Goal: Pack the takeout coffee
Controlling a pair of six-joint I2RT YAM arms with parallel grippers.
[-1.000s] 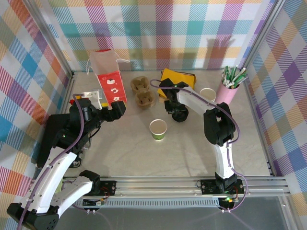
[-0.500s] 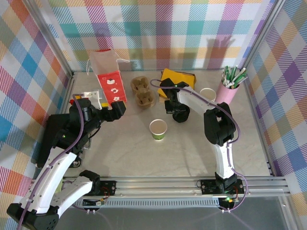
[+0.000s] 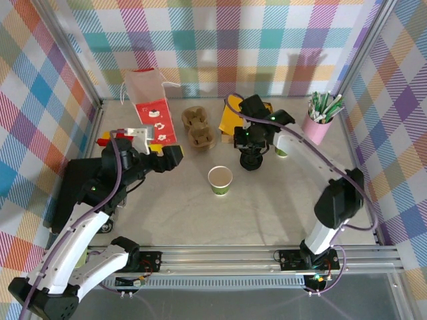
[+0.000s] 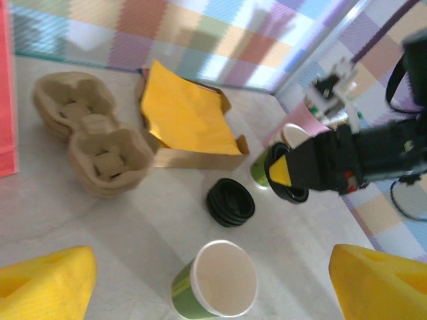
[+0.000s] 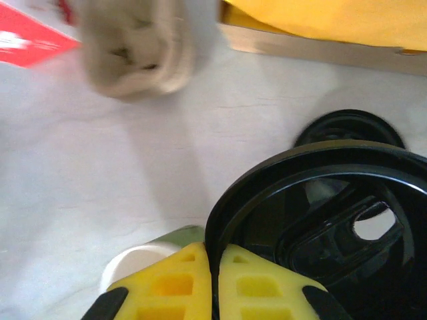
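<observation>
In the right wrist view the carrier (image 5: 137,50) at 11 o'clock is blurred, the lid (image 5: 320,200) is cut off at 4 o'clock, and the cup (image 5: 143,260) at 7 o'clock is mostly hidden behind the right gripper (image 5: 213,277) — in the left wrist view the bag (image 4: 4,100) is cut off at 9 o'clock.

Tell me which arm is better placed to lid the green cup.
The right arm: its jaws are shut on a black lid just beyond the open green cup. The left arm has open, empty jaws.
</observation>
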